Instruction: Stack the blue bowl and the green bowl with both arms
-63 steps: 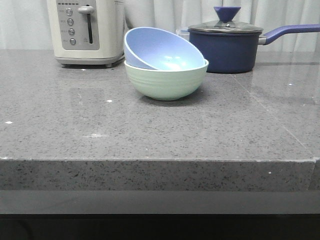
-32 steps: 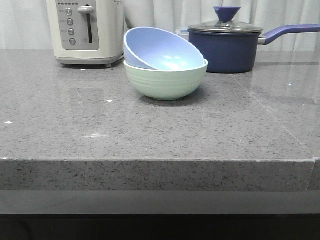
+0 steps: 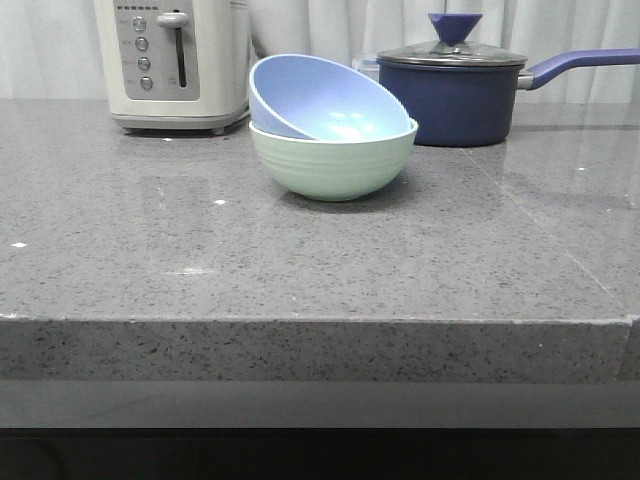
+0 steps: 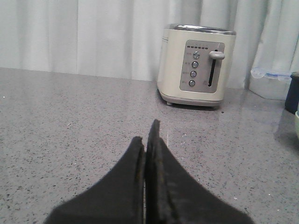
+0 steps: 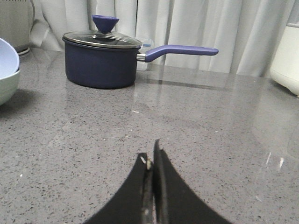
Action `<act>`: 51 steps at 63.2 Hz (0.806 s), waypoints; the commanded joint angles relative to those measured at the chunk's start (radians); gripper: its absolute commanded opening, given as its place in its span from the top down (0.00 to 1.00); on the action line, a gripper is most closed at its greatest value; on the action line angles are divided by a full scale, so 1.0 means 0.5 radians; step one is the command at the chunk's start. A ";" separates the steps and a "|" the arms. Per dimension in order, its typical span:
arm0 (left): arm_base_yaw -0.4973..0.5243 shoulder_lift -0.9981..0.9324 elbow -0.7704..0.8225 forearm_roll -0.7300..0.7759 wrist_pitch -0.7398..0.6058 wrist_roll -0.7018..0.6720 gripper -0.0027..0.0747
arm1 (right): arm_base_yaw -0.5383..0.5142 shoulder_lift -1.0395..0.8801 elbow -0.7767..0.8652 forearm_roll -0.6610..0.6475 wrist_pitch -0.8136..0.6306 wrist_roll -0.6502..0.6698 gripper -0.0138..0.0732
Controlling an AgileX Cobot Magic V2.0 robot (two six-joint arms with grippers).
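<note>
Blue bowl tilted inside green bowl (rim high at 10 o'clock); worth levelling; left gripper and right gripper pinched closed, empty

Colours on my grey speckled counter
Periwinkle blue bowl, mint green bowl, navy pan, cream toaster; my 2 black grippers.
</note>
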 commanded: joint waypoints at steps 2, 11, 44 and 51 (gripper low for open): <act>-0.005 -0.031 0.006 -0.010 -0.150 -0.012 0.99 | 0.004 -0.042 -0.032 -0.013 -0.180 -0.023 0.91; -0.005 -0.031 0.006 -0.010 -0.150 -0.012 0.99 | 0.004 -0.040 -0.032 -0.013 -0.180 -0.023 0.91; -0.005 -0.031 0.006 -0.010 -0.150 -0.012 0.99 | 0.004 -0.040 -0.032 -0.021 -0.236 0.214 0.91; -0.005 -0.031 0.006 -0.010 -0.150 -0.012 0.99 | 0.004 -0.040 -0.032 -0.021 -0.230 0.214 0.91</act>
